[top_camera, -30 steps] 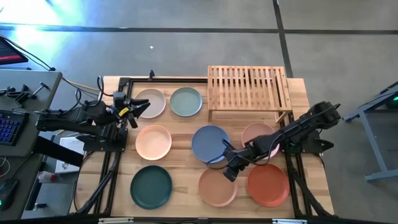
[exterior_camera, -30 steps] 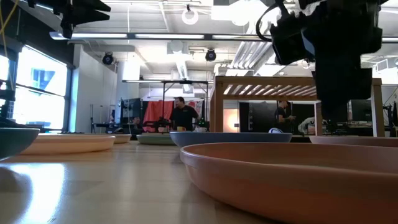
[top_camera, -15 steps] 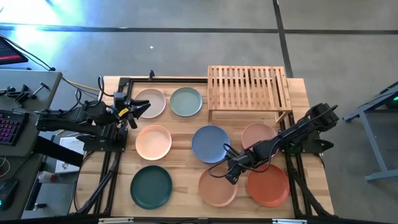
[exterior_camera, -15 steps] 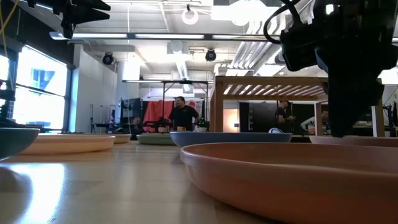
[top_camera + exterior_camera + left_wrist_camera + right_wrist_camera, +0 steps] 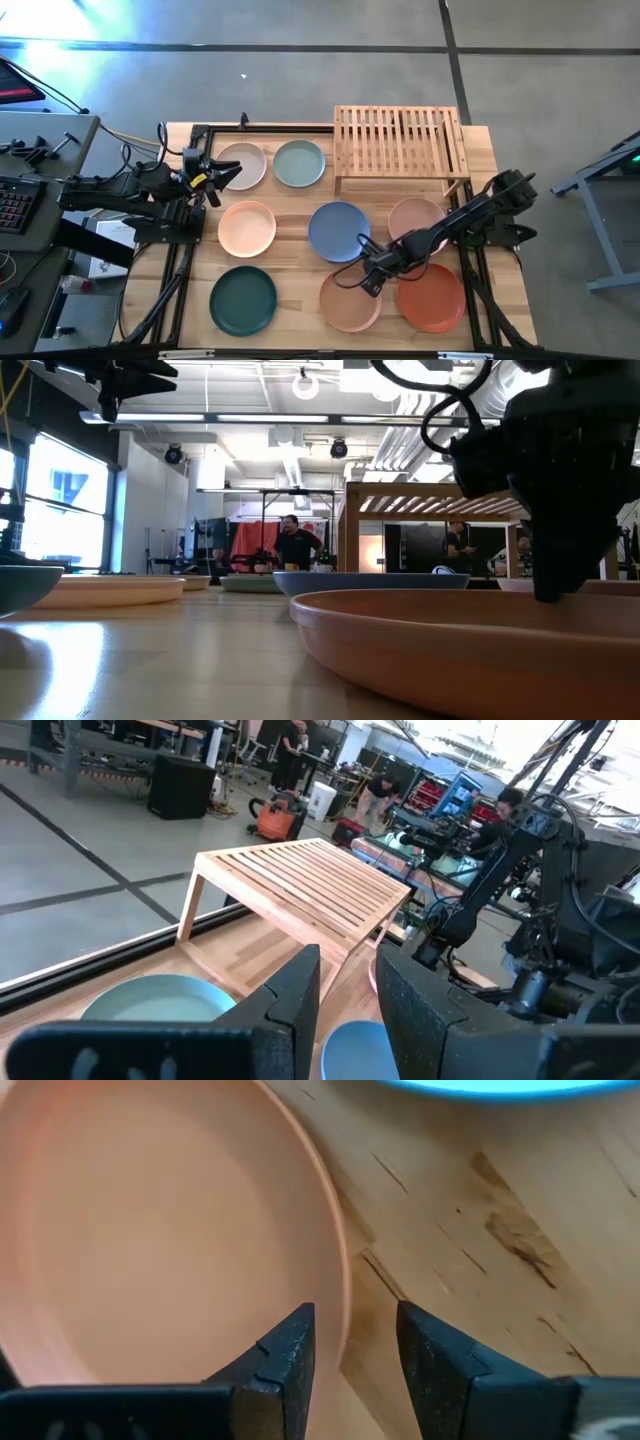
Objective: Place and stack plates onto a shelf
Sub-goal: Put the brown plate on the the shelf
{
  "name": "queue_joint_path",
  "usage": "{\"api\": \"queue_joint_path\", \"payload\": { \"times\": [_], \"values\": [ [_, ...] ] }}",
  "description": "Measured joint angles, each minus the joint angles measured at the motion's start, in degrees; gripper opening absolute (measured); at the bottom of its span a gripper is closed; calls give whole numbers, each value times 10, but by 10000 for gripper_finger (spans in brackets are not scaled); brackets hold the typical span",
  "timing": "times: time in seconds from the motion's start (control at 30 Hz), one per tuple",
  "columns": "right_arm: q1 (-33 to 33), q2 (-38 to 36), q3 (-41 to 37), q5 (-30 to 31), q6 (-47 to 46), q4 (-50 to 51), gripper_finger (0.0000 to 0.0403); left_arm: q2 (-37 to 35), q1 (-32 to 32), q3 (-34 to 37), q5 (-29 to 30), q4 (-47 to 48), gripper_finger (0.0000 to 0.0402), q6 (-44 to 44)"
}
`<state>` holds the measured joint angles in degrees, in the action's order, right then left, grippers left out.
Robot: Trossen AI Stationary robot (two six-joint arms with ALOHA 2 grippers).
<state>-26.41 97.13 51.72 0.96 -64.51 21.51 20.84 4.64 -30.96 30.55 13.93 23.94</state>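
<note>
Eight round matte plates with low raised rims, lying singly and flat on a pale butcher-block worktop of glued wood strips, none overlapping. In the upper left of the high view, pale pink plate beside sage green plate. Through the middle, peach plate, blue plate and dusty pink plate. Along the lower edge, dark green plate, terracotta plate and red-orange plate.

Shelf at upper right: low light-bamboo rack, rectangular, top made of narrow parallel slats with gaps, on thin legs, nothing on it.

Right pincer low at centre right, at the upper right rim of the terracotta plate. Dark angular fingers apart, one inside the rim over the smooth dish, the other outside over grained wood, not clamped. Blue plate's edge just beyond.

Left pincer raised at the left edge, next to the pale pink plate. Fingers slightly apart, gripping nothing.

From table height, only shallow curved plate rims in profile, with people standing far back in the room.
</note>
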Motion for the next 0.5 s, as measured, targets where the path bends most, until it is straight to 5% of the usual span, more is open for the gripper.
{"api": "queue_joint_path", "payload": {
  "times": [0.3,0.5],
  "values": [
    [0,12,0,-6,0,-12,117,0,0,0,0,0,90,0],
    [0,12,0,-12,0,-11,46,0,0,0,0,0,90,0]
  ]
}}
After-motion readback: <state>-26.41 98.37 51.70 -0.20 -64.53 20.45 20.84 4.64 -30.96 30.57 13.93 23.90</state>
